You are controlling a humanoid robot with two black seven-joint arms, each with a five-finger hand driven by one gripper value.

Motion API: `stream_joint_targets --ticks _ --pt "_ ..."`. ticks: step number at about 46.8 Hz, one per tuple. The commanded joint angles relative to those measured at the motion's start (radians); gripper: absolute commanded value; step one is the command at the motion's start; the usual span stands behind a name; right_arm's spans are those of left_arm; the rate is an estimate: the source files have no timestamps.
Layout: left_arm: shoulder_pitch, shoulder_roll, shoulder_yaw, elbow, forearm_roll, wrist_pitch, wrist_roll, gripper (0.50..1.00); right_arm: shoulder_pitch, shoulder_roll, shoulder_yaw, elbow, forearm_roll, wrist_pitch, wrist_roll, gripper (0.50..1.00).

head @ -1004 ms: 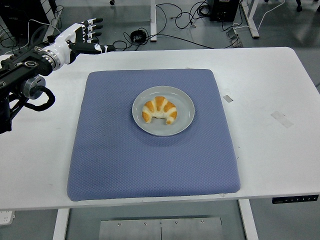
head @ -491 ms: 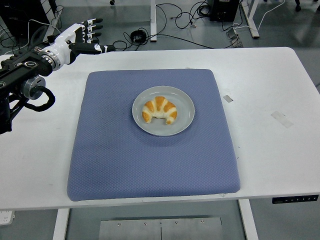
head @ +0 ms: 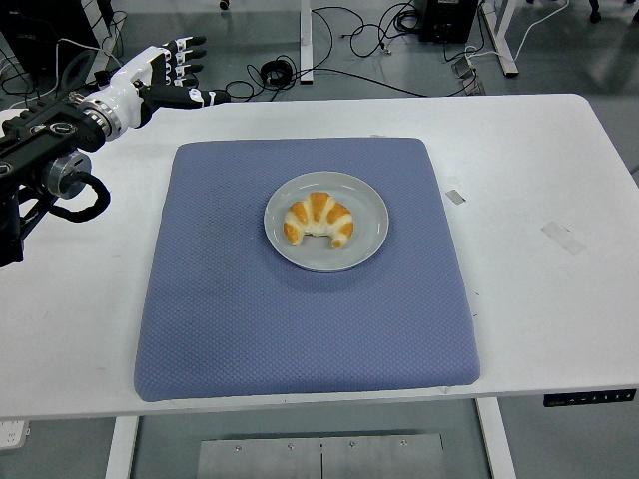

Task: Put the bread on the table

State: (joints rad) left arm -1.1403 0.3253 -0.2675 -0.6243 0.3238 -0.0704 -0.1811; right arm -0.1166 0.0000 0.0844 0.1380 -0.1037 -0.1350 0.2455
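One golden crescent-shaped bread roll (head: 319, 222), one round grey plate (head: 371, 238), one blue textured mat (head: 260, 319), one white bench (head: 539, 299).

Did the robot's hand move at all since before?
No. The left hand hovers at the same spot above the table's far left corner, equally far from the blue mat.

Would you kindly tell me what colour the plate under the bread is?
The plate is pale grey, seen best in the head view, resting on the blue mat.
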Motion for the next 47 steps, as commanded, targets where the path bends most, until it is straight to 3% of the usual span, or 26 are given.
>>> stream_joint_targets --ticks 1,47 --pt "-0.001 0.0 0.001 0.0 0.0 0.0 0.0 0.971 0.0 0.0 0.0 0.0 -0.001 0.0 0.0 1.0" --pt "-0.05 -0.034 0.08 0.0 0.035 0.0 0.0 0.971 0.0 0.0 0.0 0.0 0.001 0.0 0.0 1.0"
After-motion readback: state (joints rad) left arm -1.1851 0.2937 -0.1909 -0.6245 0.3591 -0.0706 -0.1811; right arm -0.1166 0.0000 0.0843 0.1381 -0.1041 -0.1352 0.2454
